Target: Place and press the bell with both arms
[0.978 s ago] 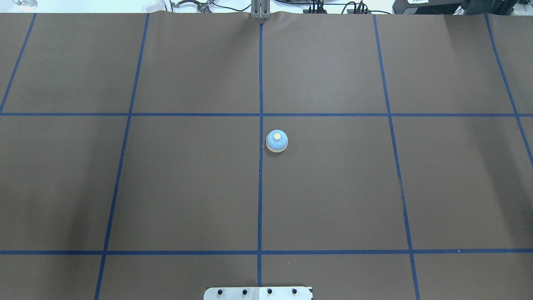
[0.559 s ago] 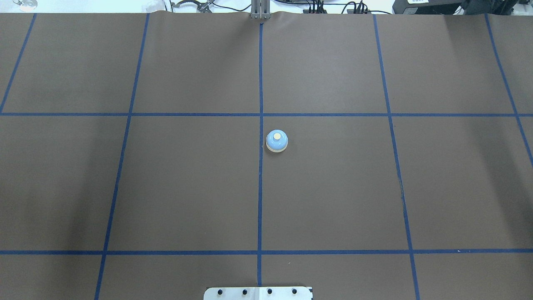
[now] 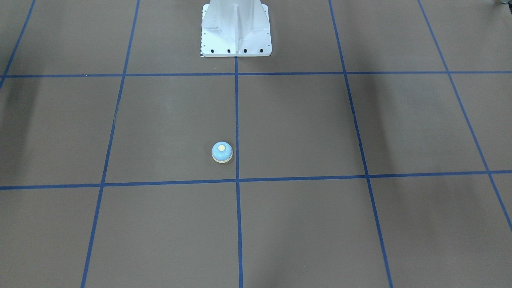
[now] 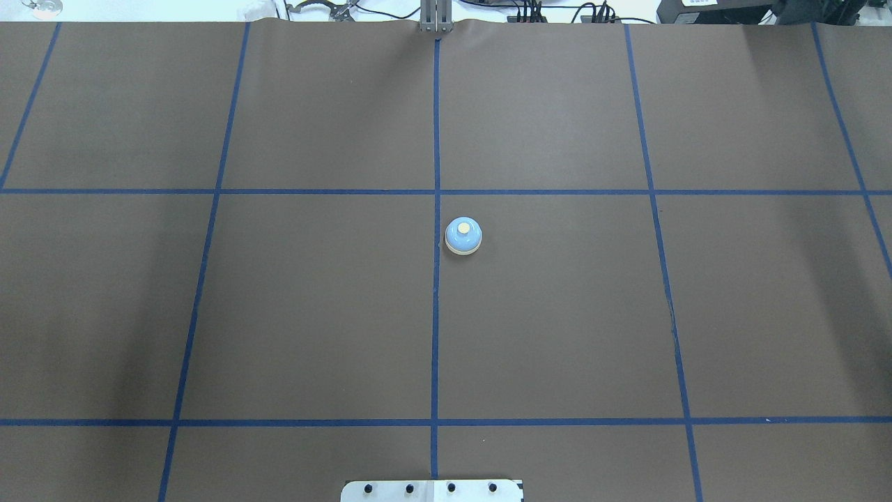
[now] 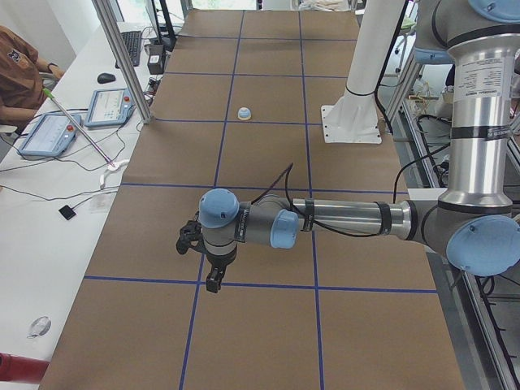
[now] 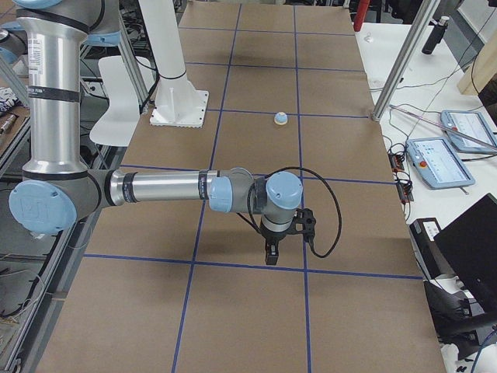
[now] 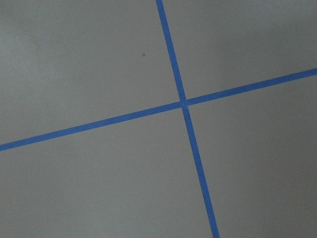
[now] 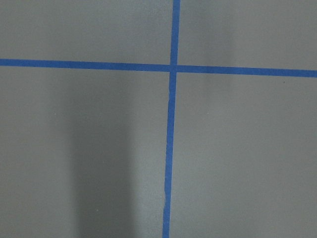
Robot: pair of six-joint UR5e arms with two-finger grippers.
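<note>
Blue bell [image 4: 463,236]: upright on table [image 4: 557,335], just right of centre tape line [image 4: 435,314], untouched.
Left arm [image 5: 341,218]: stretched level, left gripper [image 5: 213,283] pointing down, well apart from bell; holding nothing, whether open or closed cannot be told.
Right arm [image 6: 163,187]: likewise level, right gripper [image 6: 270,255] down; holding nothing, whether open or closed cannot be told.

Table [image 4: 557,314]: one. Bell [image 4: 463,236]: one. Arms: two, left arm [image 5: 341,219] and right arm [image 6: 163,188]. Grippers: two, left gripper [image 5: 213,283], right gripper [image 6: 269,256]. Pedestal [image 3: 236,30]: one. Off the table's far edge: pendants two, first pendant [image 5: 110,107], second pendant [image 5: 49,134]; keyboard [image 5: 131,47] one; mouse [image 5: 106,78] one; person [image 5: 20,69] one.
</note>
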